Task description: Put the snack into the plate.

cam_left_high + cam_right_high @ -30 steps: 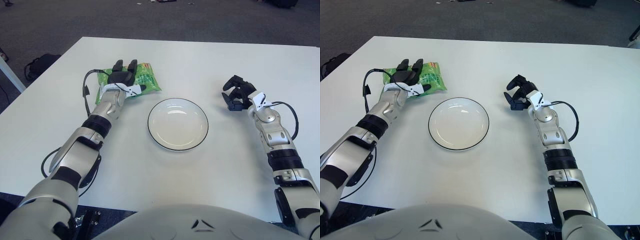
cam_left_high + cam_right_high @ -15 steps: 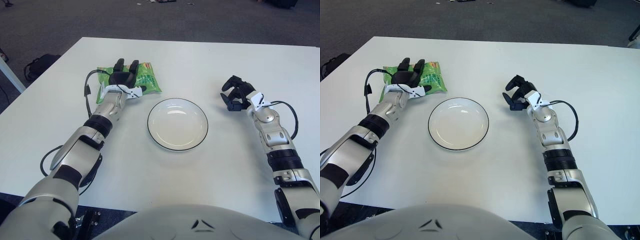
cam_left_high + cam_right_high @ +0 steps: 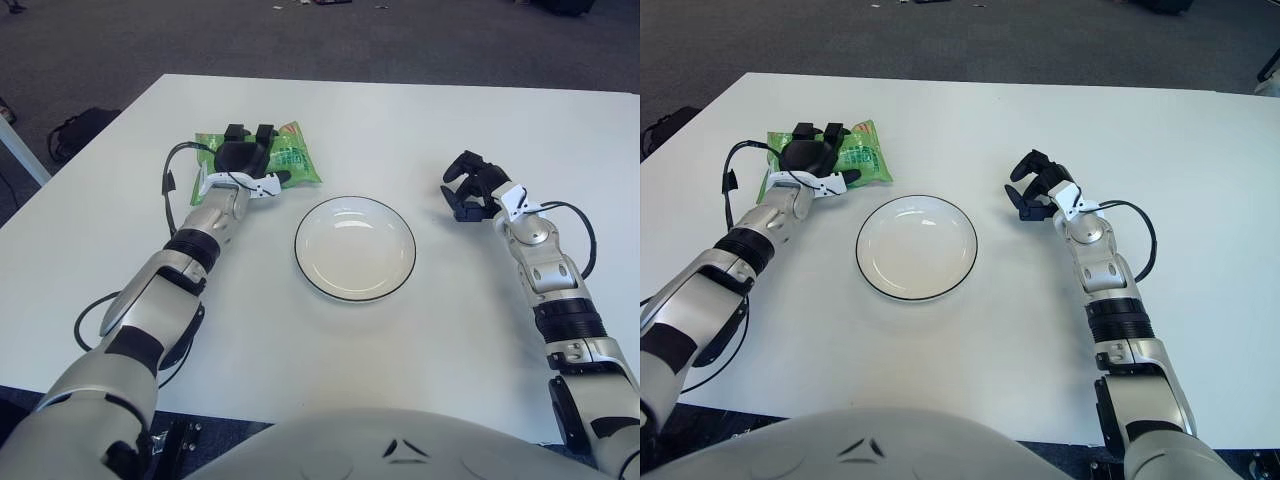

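Left eye view: snack (image 3: 296,160) (lettering unreadable).

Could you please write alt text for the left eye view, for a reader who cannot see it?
The robot's left hand curls over a green plastic snack bag lying on a white table, left of an empty round white plate with a dark rim. The right hand shows right of the plate, fingers curled, holding nothing.

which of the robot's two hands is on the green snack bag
The left hand, fingers curling onto the snack bag. The right hand shows right of the plate, touching neither.
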Controlling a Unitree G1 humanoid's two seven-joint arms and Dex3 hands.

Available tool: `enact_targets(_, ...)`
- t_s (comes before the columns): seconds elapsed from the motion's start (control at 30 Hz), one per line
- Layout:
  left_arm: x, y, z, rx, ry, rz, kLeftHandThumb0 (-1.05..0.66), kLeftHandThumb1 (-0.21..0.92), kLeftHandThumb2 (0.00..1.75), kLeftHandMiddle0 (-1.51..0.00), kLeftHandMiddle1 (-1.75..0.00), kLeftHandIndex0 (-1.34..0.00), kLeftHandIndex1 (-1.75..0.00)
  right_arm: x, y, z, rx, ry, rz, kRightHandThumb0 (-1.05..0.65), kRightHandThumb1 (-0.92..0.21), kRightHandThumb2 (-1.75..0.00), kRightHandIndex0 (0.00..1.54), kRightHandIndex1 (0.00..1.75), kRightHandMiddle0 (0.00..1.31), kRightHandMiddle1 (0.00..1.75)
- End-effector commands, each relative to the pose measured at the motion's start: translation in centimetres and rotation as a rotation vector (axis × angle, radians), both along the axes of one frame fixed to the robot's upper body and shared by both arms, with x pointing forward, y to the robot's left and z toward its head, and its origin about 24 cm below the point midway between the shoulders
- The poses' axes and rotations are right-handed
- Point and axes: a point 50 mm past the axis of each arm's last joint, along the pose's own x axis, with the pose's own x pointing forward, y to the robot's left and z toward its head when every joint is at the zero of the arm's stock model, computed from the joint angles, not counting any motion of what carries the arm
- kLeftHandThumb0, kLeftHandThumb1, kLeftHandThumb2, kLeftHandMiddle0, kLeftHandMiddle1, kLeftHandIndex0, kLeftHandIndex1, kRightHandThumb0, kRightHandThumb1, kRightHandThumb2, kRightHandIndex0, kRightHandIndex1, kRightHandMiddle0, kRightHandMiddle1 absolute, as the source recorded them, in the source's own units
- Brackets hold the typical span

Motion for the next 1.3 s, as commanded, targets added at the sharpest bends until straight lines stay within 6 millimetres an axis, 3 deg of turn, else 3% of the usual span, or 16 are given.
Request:
enact_targets(0.0,-1.3,1.3,-2.8,0.022,0.089,0.017,-0.04,0.17,1.39,-0.81,-1.47,-0.53,-1.74,-3.2,-0.3,-6.4,-0.008,0.321,-0.019,-0.01,-0.54,-1.06,0.34,1.75,0.33,1.75)
enact_targets(0.13,-1.3,1.0,-1.8,0.014,0.015,-0.027,-0.01,0.13,1.47,-0.82,-1.55,-0.54,-1.74,-3.2,-0.3,-6.4,-0.009,0.32,-0.016,-0.01,-0.54,-1.06,0.34,1.75,0.32,1.75)
enact_targets(0.27,-1.5,1.1,-2.1,-0.011,0.02,-0.044,0.0,0.12,1.5,-0.81,-1.59,-0.54,-1.75,-3.2,-0.3,-6.4,-0.014,0.319,-0.016,-0.01,-0.55,-1.06,0.34,1.75,0.32,1.75)
enact_targets(0.63,-0.9,1.3,-0.4,-0.164,0.068,-0.089,0.0,0.07,1.55,-0.85,-1.57,-0.59,-1.75,-3.1,-0.3,-6.4,-0.03,0.314,-0.012,-0.01,-0.56,-1.04,0.33,1.75,0.31,1.75)
enact_targets(0.9,-0.4,1.3,2.4,-0.204,-0.04,-0.135,0.0,0.05,1.56,-0.88,-1.55,-0.6,-1.75,-3.1,-0.4,-6.5,-0.027,0.313,-0.011,-0.01,-0.56,-1.04,0.33,1.75,0.32,1.75)
enact_targets(1.03,-0.2,1.0,5.1,-0.228,-0.153,-0.186,0.0,0.05,1.57,-0.86,-1.58,-0.6,-1.75,-3.2,-0.4,-6.5,-0.037,0.31,-0.013,-0.01,-0.55,-1.05,0.33,1.75,0.32,1.75)
enact_targets(1.27,-1.4,0.3,8.4,-0.305,-0.292,-0.277,0.0,0.04,1.6,-0.85,-1.63,-0.6,-1.75,-3.1,-0.4,-6.5,-0.053,0.309,-0.006,-0.01,-0.56,-1.04,0.33,1.75,0.31,1.75)
